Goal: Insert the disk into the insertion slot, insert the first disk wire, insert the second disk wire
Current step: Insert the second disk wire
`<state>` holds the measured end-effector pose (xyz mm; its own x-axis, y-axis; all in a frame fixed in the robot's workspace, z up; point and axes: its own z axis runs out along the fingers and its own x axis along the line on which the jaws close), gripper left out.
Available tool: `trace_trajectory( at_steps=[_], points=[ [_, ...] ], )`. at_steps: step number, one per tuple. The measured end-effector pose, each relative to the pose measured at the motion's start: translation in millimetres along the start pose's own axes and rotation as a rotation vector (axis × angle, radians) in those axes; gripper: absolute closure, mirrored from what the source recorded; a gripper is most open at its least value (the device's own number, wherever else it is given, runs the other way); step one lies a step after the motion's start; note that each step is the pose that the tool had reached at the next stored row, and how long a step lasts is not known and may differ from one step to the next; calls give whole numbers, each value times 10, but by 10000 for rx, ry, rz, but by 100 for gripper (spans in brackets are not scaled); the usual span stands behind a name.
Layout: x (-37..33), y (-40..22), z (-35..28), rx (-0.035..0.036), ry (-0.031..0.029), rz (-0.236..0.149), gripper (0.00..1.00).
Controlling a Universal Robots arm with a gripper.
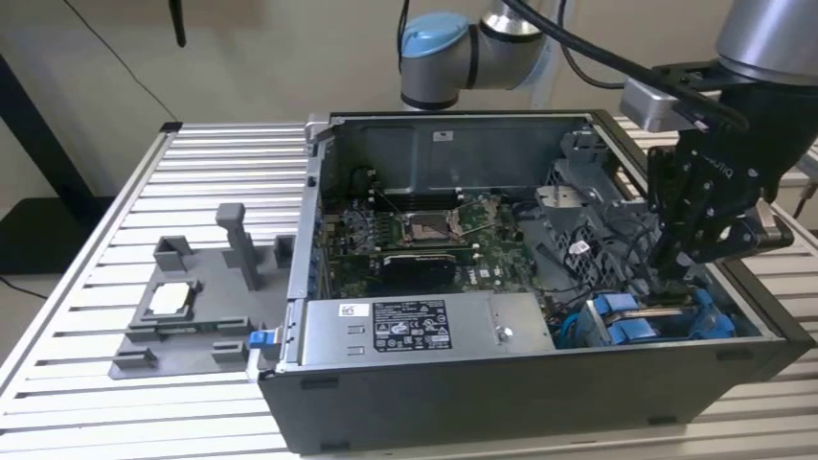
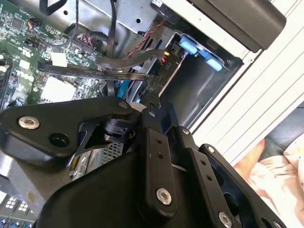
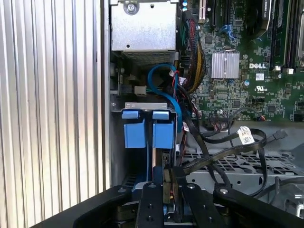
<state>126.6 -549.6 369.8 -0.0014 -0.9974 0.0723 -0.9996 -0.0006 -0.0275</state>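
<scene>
The computer case (image 1: 537, 383) is lying open on the slatted metal table (image 1: 77, 287), and the arm is reaching down into the corner of the case on the exterior view's right. The gripper (image 1: 671, 264) is hanging just above the drive cage (image 1: 658, 321), where blue plastic tabs are showing between grey metal walls. In the first wrist view the gripper (image 3: 167, 183) is sitting right over that cage (image 3: 142, 105), and its black fingers (image 3: 153, 199) are pressed close together around something thin with an orange-brown face; what that thing is I cannot tell. The disk appears to be sitting down in the cage, its blue frame ends (image 3: 147, 133) standing side by side at the mouth, though the drive body itself is hidden from me.

A blue cable (image 3: 164, 78) is looping past the cage toward the green circuit board (image 3: 237, 52). Black flat cables (image 3: 223, 142), one carrying a white tag, are trailing across a perforated metal panel beside the gripper. In the second wrist view the gripper (image 2: 154, 102) is poised at the edge of the cage, with black flat cables (image 2: 95, 71) crossing just behind it and blue tabs (image 2: 199, 52) showing at the cage's far end.

The grey power supply box (image 1: 409, 331) is sitting along the near wall of the case. On the table at the exterior view's left, a grey plastic fixture (image 1: 192, 307) with upright posts is standing well apart from the arm.
</scene>
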Motion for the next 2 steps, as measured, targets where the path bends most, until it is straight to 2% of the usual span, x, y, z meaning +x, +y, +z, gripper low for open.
trace_trajectory(
  at_steps=[2],
  points=[
    [0,0,-1,0,0,0,76]
  ],
)
